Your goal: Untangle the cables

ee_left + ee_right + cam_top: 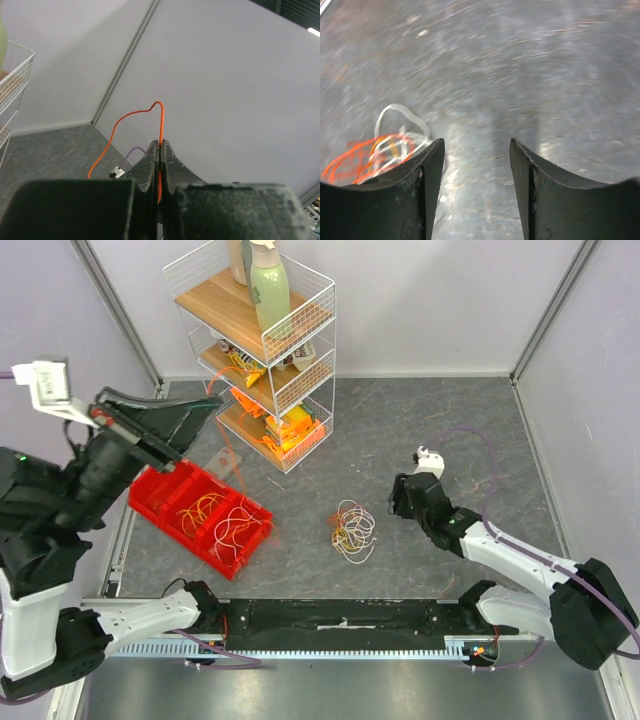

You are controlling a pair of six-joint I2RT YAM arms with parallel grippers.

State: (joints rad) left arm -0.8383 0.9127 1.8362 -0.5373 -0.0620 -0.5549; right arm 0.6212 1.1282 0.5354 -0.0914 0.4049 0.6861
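The cables (352,530) lie as a small tangle of orange, pale yellow and white wires on the grey floor at the middle. My left gripper (213,403) is raised high near the wire rack. In the left wrist view the left gripper (160,142) is shut on a single orange cable (161,120), which arches up and hangs down to the left. My right gripper (397,498) sits low just right of the tangle. In the right wrist view the right gripper (476,145) is open and empty, with the tangle (375,155) to its left, blurred.
A red bin (150,502) at the left holds separated yellow and white cables in its compartments. A white wire rack (300,310) with a bottle and packets stands at the back. A black rail (340,618) runs along the near edge.
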